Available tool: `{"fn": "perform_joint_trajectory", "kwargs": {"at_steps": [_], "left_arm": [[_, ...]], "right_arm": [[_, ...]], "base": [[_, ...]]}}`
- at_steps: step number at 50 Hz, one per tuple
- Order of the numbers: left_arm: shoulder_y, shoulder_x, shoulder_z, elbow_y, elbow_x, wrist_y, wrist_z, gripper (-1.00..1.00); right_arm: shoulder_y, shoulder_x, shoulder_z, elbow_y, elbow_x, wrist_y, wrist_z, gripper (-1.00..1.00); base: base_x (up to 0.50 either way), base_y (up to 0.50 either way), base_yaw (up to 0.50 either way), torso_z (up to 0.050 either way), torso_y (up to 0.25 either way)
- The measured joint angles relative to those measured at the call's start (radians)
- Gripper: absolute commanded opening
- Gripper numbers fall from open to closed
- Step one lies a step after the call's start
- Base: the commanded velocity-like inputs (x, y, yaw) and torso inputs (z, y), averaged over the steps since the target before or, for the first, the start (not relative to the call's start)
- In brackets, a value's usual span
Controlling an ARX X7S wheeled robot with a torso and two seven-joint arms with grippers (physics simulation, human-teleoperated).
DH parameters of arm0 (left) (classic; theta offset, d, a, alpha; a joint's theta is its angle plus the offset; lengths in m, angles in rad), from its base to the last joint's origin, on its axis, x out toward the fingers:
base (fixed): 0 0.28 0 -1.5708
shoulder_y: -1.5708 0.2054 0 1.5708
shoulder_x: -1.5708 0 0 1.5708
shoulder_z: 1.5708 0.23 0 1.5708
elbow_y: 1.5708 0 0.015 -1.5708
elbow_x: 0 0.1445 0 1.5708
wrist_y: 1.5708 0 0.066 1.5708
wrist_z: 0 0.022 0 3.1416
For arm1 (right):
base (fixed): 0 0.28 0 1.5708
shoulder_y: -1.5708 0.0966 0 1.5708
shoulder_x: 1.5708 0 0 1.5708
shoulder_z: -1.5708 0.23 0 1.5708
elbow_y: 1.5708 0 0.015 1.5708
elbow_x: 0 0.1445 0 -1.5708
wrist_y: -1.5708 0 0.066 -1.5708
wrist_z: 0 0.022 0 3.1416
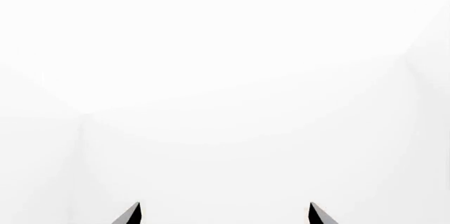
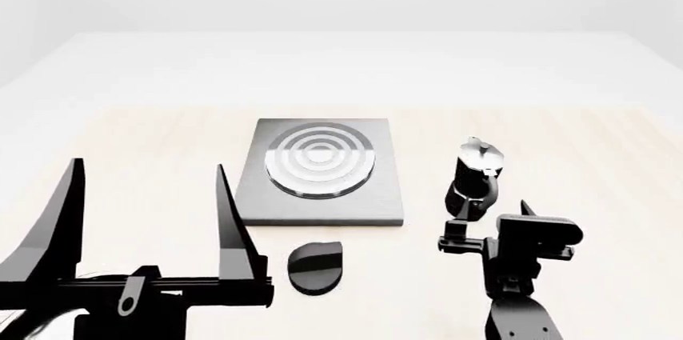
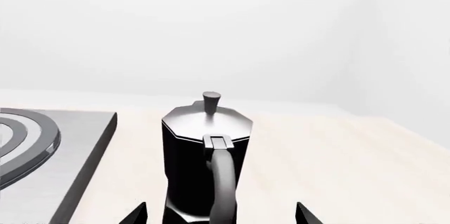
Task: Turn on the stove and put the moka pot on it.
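Note:
The stove (image 2: 320, 172) is a flat grey square plate with a ringed burner, lying mid-table. Its round black knob (image 2: 315, 266) sits just in front of it. The black moka pot (image 2: 477, 178) with a silver lid stands upright on the table to the right of the plate. My right gripper (image 2: 468, 226) is open just in front of the pot. In the right wrist view the moka pot (image 3: 204, 155) turns its handle toward the right gripper (image 3: 220, 214), whose tips flank the pot's base without closing on it. My left gripper (image 2: 149, 220) is open and raised, holding nothing; the left gripper (image 1: 225, 214) faces blank white.
The pale wooden table (image 2: 565, 156) extends around the plate, against a white floor and walls. A corner of the stove (image 3: 56, 150) lies close to the pot in the right wrist view.

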Motion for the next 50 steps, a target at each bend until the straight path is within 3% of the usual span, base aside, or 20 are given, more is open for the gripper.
{"fn": "perform_joint_trajectory", "kwargs": {"at_steps": [50], "left_arm": [[-0.017, 0.002, 0.021, -0.025, -0.008, 0.005, -0.003, 1.0]], "right_arm": [[0.16, -0.048, -0.02, 0.361, -0.037, -0.145, -0.019, 1.0]], "base": [[0.0, 0.0, 0.0, 0.0, 0.0]]}}
